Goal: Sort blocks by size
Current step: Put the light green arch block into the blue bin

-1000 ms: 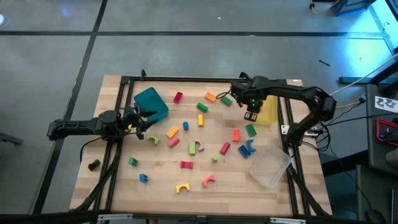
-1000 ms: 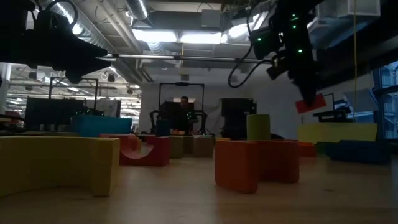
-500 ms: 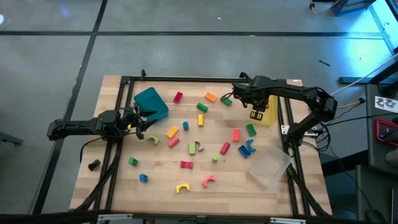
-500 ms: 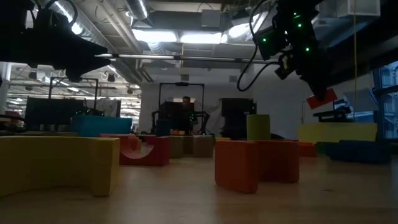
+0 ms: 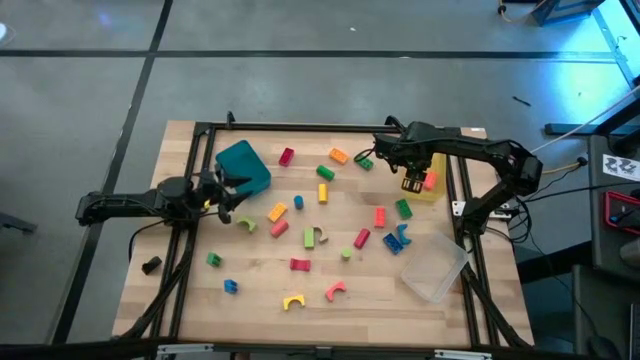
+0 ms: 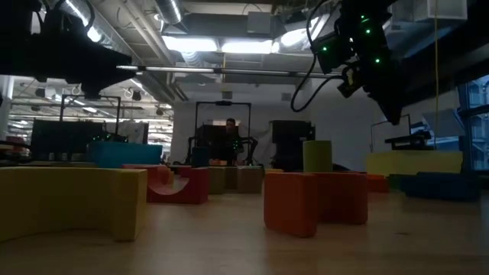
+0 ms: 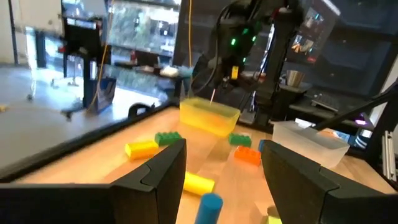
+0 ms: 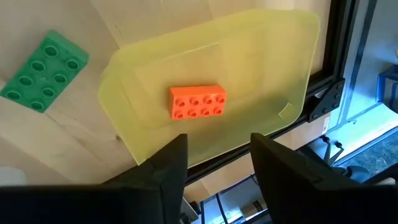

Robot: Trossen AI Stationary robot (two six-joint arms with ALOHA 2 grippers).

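My right gripper (image 5: pixel 411 184) (image 8: pixel 217 149) hangs open and empty above the yellow tray (image 5: pixel 437 165) at the table's right edge. An orange-red brick (image 5: pixel 430 181) (image 8: pixel 198 101) lies flat, studs up, on the tray's floor (image 8: pixel 249 56). Several blocks lie loose on the wood, among them a green brick (image 5: pixel 403 208) (image 8: pixel 43 79) just beside the tray, a red cylinder (image 5: pixel 362 238) and a yellow arch (image 5: pixel 292 301). My left gripper (image 5: pixel 226 196) (image 7: pixel 224 162) waits open and empty by the teal tray (image 5: pixel 243 165).
A clear tray (image 5: pixel 435 268) lies at the near right. The teal tray stands tilted at the far left. A small black lump (image 5: pixel 151 265) lies near the table's left edge. A black metal frame (image 5: pixel 300 127) borders the table. A person stands far off in the low view (image 6: pixel 227 137).
My right gripper has carried the orange-red brick a little toward the table's right edge, over the yellow tray, and has let it go. The brick has fallen and now lies flat in the tray. The gripper stays above it.
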